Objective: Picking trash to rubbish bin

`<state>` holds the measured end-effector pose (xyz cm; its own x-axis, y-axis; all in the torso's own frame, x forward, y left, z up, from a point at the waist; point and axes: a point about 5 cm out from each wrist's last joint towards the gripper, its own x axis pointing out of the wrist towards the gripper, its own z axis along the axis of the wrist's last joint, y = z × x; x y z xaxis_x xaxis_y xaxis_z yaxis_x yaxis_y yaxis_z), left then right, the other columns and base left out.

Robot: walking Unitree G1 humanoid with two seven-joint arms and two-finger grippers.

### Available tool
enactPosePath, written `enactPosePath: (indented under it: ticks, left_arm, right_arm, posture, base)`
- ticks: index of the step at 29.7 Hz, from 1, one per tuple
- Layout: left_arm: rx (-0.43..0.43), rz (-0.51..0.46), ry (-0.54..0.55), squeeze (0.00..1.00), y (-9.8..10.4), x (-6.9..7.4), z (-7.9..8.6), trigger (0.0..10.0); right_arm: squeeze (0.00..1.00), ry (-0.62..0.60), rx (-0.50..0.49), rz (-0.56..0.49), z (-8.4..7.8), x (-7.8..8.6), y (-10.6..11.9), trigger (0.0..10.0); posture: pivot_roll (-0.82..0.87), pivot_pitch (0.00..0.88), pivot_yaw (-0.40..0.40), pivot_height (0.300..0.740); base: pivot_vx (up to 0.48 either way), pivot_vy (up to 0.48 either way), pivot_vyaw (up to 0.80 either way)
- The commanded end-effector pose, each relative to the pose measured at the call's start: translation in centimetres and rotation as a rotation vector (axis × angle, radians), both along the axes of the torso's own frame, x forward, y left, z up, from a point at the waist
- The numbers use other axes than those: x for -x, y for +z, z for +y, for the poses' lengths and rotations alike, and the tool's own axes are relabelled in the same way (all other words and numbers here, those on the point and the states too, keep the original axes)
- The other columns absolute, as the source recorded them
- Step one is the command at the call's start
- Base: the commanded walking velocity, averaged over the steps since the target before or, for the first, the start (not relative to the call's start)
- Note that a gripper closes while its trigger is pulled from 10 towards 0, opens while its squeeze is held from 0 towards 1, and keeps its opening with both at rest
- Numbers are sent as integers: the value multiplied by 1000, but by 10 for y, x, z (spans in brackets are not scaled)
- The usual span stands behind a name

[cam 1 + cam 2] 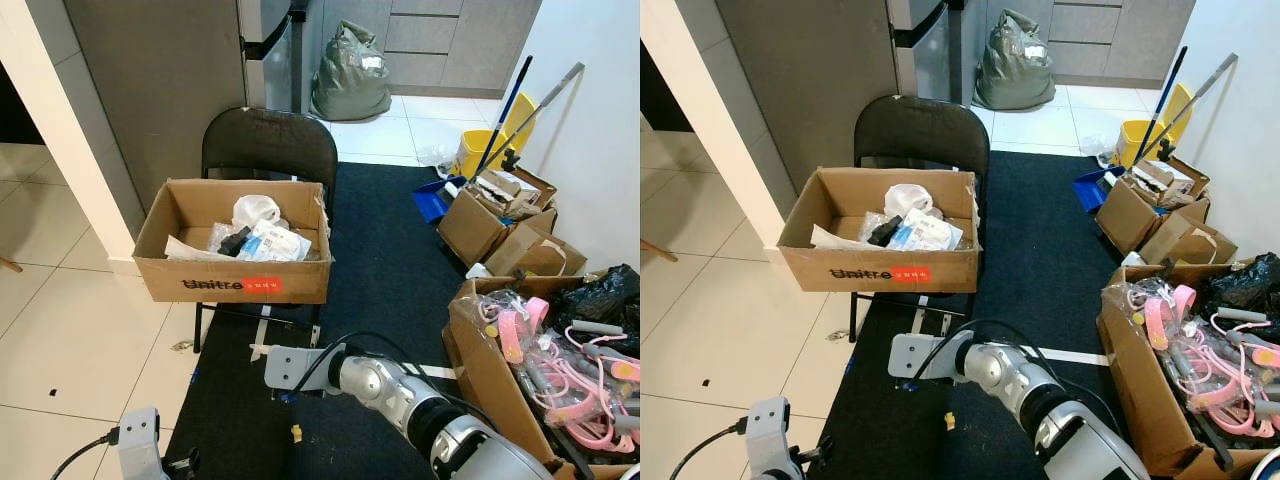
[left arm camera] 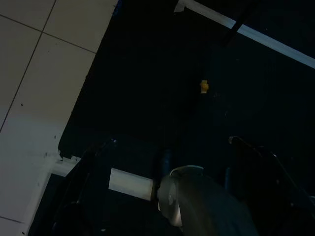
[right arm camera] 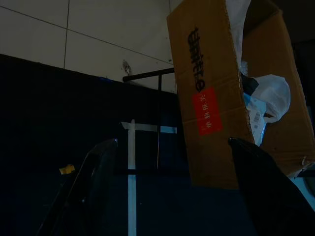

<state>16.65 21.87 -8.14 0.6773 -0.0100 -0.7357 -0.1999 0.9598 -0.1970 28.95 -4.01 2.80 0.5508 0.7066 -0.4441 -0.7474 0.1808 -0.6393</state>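
Trash scrap (image 1: 296, 432) on dark rug, open floor around; both jaws wide, empty.

The right arm (image 1: 400, 392) reaches left across the near middle. The right gripper (image 3: 170, 189) has its fingers (image 3: 91, 187) spread wide. The left gripper (image 2: 170, 189) is low, near left, fingers apart.

"Unitree" on cardboard box (image 1: 236, 284)

Brown box (image 1: 236, 282) with a red label (image 1: 262, 285) sits on a black chair (image 1: 270, 142); a yellow scrap (image 1: 296, 433) lies on the black rug (image 1: 385, 262).
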Motion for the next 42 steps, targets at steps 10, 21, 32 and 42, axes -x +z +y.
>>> enactPosePath:
  ticks: [10, 21, 32, 42]
  left_arm:
    - [12, 28, 3, 0, -4, 6, -3, 10000]
    - [15, 26, 3, 0, -4, 6, -4, 10000]
    - [20, 24, 3, 0, -4, 5, -7, 10000]
    - [18, 19, 0, 0, -3, 4, -6, 10000]
  right_arm:
    - [0, 4, -11, -2, 1, -1, 2, 10000]
    - [0, 3, -11, -2, 0, -1, 2, 10000]
    - [0, 1, -9, -2, -1, -2, 2, 10000]
    - [0, 1, -8, -3, -1, -2, 2, 10000]
  posture:
    - [57, 17, 20, 740]
    - [57, 16, 20, 740]
    - [55, 15, 15, 740]
    - [55, 16, 15, 740]
  base:
    - [0, 0, 0]
    - [0, 0, 0]
    - [0, 0, 0]
    - [0, 0, 0]
